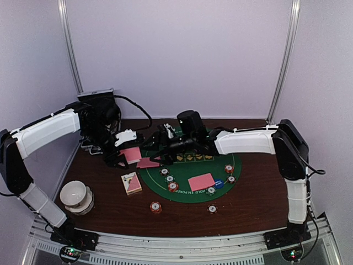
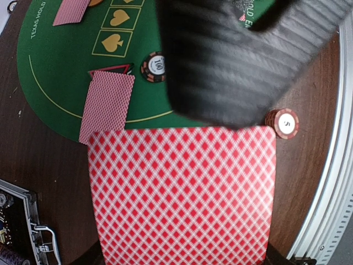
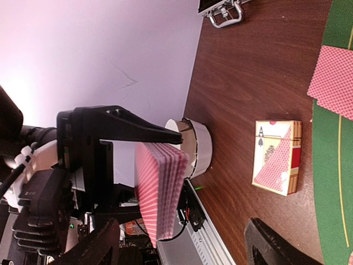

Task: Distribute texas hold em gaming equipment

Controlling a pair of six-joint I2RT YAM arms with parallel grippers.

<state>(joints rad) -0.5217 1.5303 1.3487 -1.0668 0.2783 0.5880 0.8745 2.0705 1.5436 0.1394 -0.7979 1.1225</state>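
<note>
My left gripper [image 1: 121, 151] is shut on a stack of pink-backed cards [image 1: 131, 154] held above the table's left side. The stack fills the lower left wrist view [image 2: 182, 193] and shows edge-on in the right wrist view [image 3: 161, 193]. My right gripper [image 1: 158, 144] is open right beside that stack, its jaws wide apart in the right wrist view [image 3: 182, 248]. Dealt cards [image 1: 201, 181] and another card [image 1: 148, 163] lie on the green mat [image 1: 190, 196]. Striped chips sit on the mat [image 1: 170, 179] and off it [image 1: 156, 207]. A blue disc [image 1: 219, 183] lies by the near card.
A card box [image 1: 131, 183] lies left of the mat, also in the right wrist view [image 3: 276, 157]. A white bowl [image 1: 76, 196] stands front left. A black case [image 1: 98, 102] is at the back left. Another chip [image 1: 212, 208] lies near the front edge.
</note>
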